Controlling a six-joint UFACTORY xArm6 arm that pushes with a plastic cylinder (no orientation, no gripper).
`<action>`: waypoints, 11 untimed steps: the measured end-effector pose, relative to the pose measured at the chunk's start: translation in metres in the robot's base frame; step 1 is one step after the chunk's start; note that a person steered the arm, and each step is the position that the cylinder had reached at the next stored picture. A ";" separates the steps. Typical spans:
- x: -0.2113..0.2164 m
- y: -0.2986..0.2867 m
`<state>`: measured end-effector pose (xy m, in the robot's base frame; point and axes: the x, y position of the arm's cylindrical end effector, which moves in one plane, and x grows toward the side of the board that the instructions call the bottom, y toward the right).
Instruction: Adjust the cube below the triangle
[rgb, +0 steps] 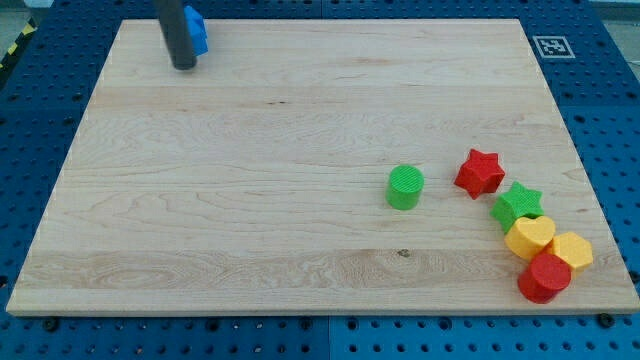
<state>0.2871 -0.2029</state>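
My tip (184, 66) rests on the board near the view's top left. A blue block (196, 30) sits right behind the rod, touching it on its right side; the rod hides much of it, so I cannot make out its shape. No other cube or triangle shows clearly.
On the wooden board (300, 150), a green cylinder (405, 187) stands right of centre. At the view's lower right cluster a red star (479, 173), a green star (517, 205), a yellow heart (529, 238), a yellow hexagon (571, 251) and a red cylinder (545, 277).
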 end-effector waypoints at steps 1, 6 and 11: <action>0.000 -0.012; -0.024 -0.012; -0.021 -0.014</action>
